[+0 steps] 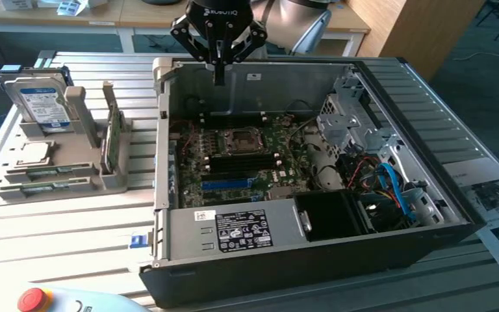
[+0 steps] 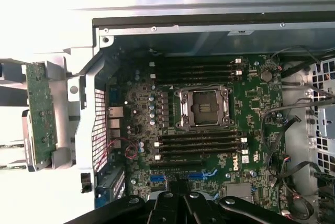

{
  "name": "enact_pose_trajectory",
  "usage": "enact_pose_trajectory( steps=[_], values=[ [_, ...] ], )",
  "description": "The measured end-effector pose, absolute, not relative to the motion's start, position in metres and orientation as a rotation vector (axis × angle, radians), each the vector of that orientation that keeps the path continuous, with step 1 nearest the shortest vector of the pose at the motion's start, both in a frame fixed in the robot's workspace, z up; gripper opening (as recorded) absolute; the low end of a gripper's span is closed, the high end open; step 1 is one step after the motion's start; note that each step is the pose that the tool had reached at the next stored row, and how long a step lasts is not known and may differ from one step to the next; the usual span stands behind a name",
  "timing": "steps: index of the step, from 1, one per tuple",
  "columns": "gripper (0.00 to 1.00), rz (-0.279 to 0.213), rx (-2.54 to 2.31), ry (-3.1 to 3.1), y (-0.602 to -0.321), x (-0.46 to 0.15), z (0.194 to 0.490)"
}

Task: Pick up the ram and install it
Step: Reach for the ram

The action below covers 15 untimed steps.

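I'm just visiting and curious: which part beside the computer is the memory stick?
On the exterior view's left, beside the open computer case, stands a grey rack of parts. The memory stick lies flat on the rack's front step, a twin stick just behind it. Unlike the upright green card and the silver hard drive, it is a long, narrow green strip.

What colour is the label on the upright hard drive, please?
Blue and white; the hard drive shows best in the exterior view.

This looks like a robotics lab: an opened computer case (image 1: 319, 266) sits on a slatted metal table (image 1: 59, 227), with an emergency-stop button (image 1: 33, 299) nearby.
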<state>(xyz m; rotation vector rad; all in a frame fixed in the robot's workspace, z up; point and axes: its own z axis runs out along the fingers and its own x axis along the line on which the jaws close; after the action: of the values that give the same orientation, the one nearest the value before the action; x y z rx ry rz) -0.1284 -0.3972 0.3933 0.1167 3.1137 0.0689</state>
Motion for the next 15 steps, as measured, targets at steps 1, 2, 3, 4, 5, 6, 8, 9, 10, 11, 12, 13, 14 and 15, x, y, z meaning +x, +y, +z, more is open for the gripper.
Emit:
enact_pose_trajectory(
  steps=[1,2,3,4,5,6,8,9,10,11,12,13,14,15],
  values=[
    [0.1,0.069,0.117,3.114,-0.397,-0.129,0.393],
    [0.1,0.069,0.117,3.114,-0.397,-0.13,0.393],
    [0.1,0.069,0.117,3.114,-0.397,-0.131,0.393],
    [0.1,0.069,0.117,3.114,-0.397,-0.132,0.393],
    [0.1,0.069,0.117,3.114,-0.396,-0.133,0.393],
    [0.1,0.069,0.117,3.114,-0.396,-0.134,0.393],
    [0.1,0.069,0.116,3.114,-0.396,-0.136,0.393],
    [0.1,0.069,0.117,3.114,-0.396,-0.137,0.393],
    [0.1,0.069,0.117,3.114,-0.396,-0.138,0.393],
    [0.1,0.069,0.117,3.114,-0.395,-0.139,0.393],
    [0.1,0.069,0.117,3.114,-0.395,-0.139,0.393],
    [0.1,0.069,0.117,3.114,-0.395,-0.14,0.393],
    [0.1,0.069,0.117,3.114,-0.395,-0.141,0.393],
    [0.1,0.069,0.117,3.114,-0.395,-0.142,0.393]
  ],
)
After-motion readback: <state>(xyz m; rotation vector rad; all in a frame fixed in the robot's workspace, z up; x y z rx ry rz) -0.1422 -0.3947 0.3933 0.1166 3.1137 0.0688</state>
